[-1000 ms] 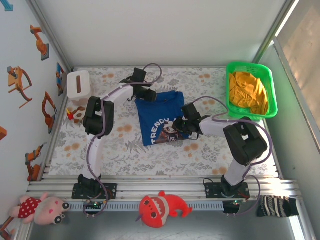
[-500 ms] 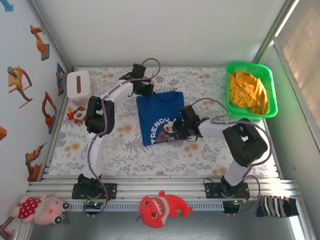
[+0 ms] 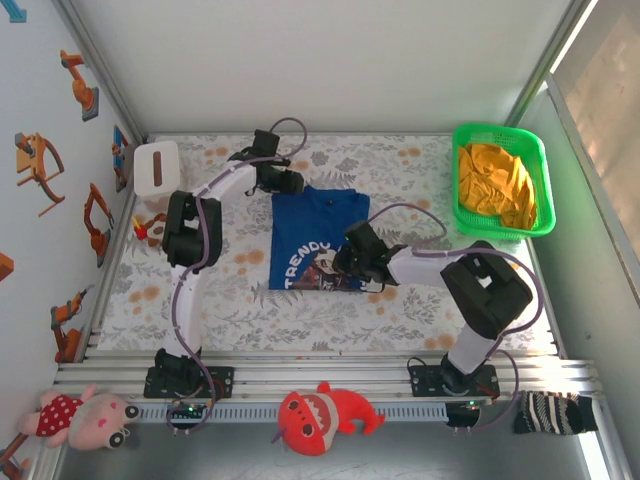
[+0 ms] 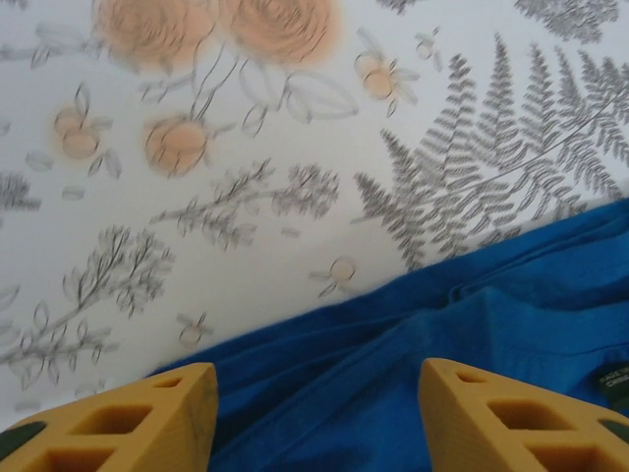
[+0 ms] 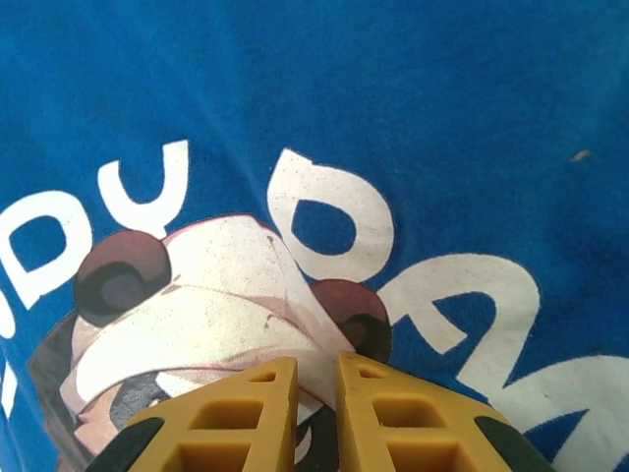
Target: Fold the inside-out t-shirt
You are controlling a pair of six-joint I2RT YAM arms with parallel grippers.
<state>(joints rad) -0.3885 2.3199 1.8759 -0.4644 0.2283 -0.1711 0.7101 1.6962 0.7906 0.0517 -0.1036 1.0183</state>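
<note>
The inside-out t-shirt (image 3: 320,235) lies flat mid-table, royal blue with white lettering and a cartoon print facing up. My left gripper (image 3: 285,183) hovers over the shirt's far left corner, and in the left wrist view its yellow fingers (image 4: 147,413) stand apart above blue cloth (image 4: 413,334) with nothing between them. My right gripper (image 3: 345,262) is at the shirt's near right part. In the right wrist view it (image 5: 316,366) is nearly shut, pressing on the printed cloth (image 5: 442,98).
A white tissue box (image 3: 156,167) stands at the far left, with a small toy (image 3: 150,228) nearer. A green basket (image 3: 502,228) at the far right holds an orange-yellow garment (image 3: 497,185). Plush toys (image 3: 325,415) and a striped sock (image 3: 555,412) lie beyond the near rail.
My right gripper has dragged the shirt leftward and nearer, so it now lies squarer. My left gripper has let go of the far corner, opened, and shifted slightly left.
</note>
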